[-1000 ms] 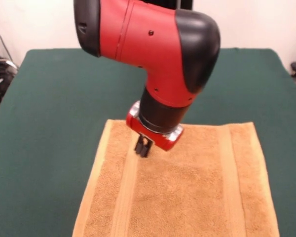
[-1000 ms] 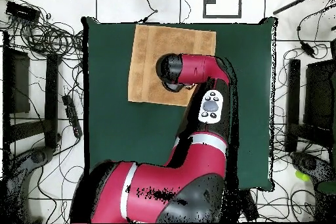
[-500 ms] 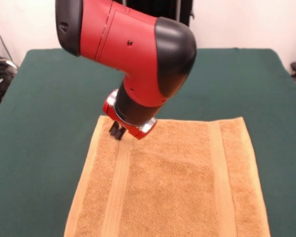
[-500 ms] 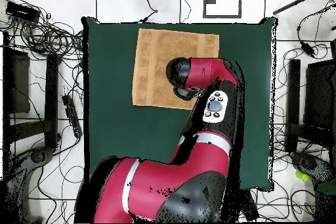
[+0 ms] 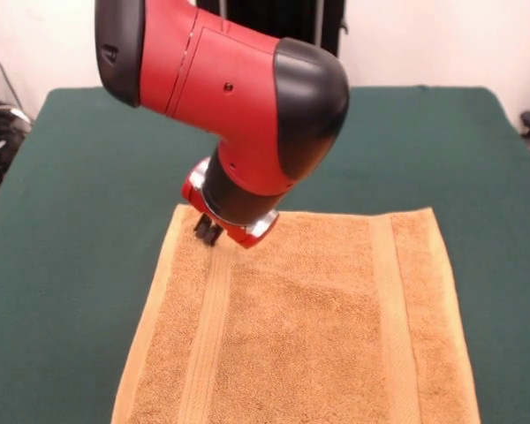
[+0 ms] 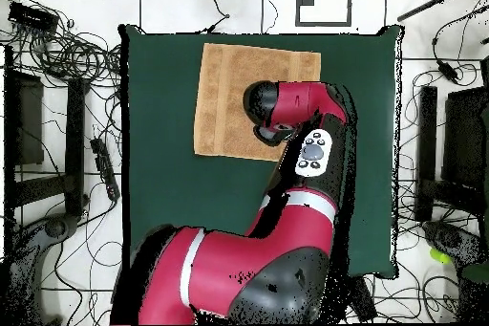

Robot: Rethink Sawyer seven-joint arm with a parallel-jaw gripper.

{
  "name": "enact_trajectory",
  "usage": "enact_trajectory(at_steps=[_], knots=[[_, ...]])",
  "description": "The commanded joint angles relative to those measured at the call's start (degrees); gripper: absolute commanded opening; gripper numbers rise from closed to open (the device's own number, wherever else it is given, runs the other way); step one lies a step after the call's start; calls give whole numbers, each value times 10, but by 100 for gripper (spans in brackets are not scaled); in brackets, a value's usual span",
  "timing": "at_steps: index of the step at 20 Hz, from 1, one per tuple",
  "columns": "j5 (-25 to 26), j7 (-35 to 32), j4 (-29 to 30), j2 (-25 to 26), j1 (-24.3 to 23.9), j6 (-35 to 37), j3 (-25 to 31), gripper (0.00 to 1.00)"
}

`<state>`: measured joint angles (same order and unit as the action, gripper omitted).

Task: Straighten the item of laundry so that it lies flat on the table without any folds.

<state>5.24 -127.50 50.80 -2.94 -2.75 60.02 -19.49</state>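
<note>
A: Where the arm (image 5: 247,97) comes down in the front view, the tool (image 5: 208,232) sits at the towel's (image 5: 309,327) far edge, near its far-left corner, tips right at the cloth beside the left paler band (image 5: 208,327)

B: Tool state?

A: Two dark tips close together, no real gap showing, looks closed; cannot tell if any cloth is pinched between them, cannot tell for sure if they touch the towel

B: Towel position?

A: Spread on the green bench (image 5: 71,221), running off the bottom edge of the front view. Overhead view: towel (image 6: 224,93) lies a little below the bench's (image 6: 363,150) top edge, roughly centred left to right, and the arm (image 6: 296,112) covers its lower right part

B: Flat?

A: Mostly. Edges look straight, two paler bands run lengthwise, second one (image 5: 390,327) on the right. Slight shallow ripple in the pile just right of the tool, low diagonal crease toward the middle

B: Anything else?

A: Cables (image 6: 72,50) and stands on the floor round the bench in the overhead view, nothing else on the green top

B: Label?

A: Can't make it out
</note>
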Motion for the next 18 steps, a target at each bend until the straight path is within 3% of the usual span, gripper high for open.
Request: enact_trajectory(at_steps=[1, 8, 18], knots=[[36, 30, 21, 5, -7, 83, 8, 0], [67, 52, 33, -14, -10, 119, -20, 0], [96, 60, 62, -22, -27, 99, -8, 0]])
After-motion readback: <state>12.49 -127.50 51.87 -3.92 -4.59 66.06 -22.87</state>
